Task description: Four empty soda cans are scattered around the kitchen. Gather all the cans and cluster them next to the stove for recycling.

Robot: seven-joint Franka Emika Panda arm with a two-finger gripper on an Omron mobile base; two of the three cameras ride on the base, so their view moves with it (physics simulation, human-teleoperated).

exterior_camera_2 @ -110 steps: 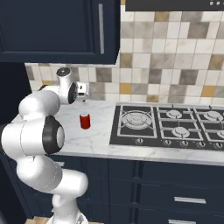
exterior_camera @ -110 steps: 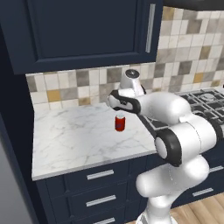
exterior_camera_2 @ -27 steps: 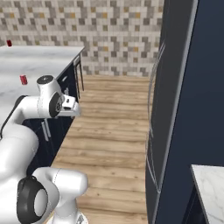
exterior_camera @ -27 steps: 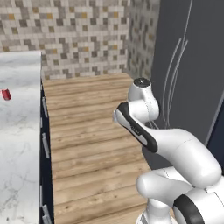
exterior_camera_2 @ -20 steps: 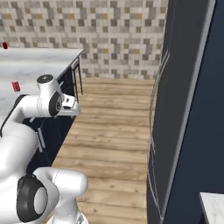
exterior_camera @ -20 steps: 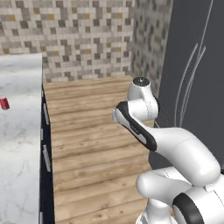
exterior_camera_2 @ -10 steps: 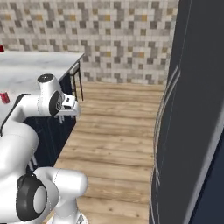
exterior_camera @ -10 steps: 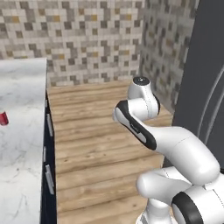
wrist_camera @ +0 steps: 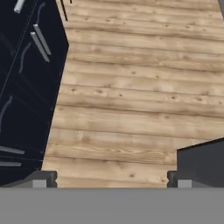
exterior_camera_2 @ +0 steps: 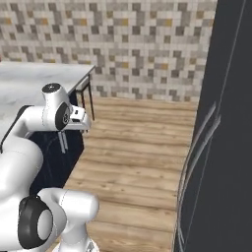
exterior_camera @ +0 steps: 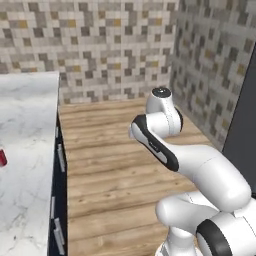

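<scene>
One red soda can stands on the white marble counter at the far left edge of the left base view, well away from the arm. My gripper hangs over the wood floor beside the navy cabinet front. It is open, its two dark fingertips stand wide apart, and nothing is between them. In the right base view the white hand sits folded close to the arm, next to the counter's end. The stove is out of view.
Navy drawers with silver handles run under the counter. A tall dark grey refrigerator stands on the right. Mosaic tile wall closes the far end. Open wood floor lies between counter and refrigerator.
The whole picture has shifted: the base has moved, so the counter and can slid down and the refrigerator slid right in view. The arm keeps its folded pose and the gripper stays open.
</scene>
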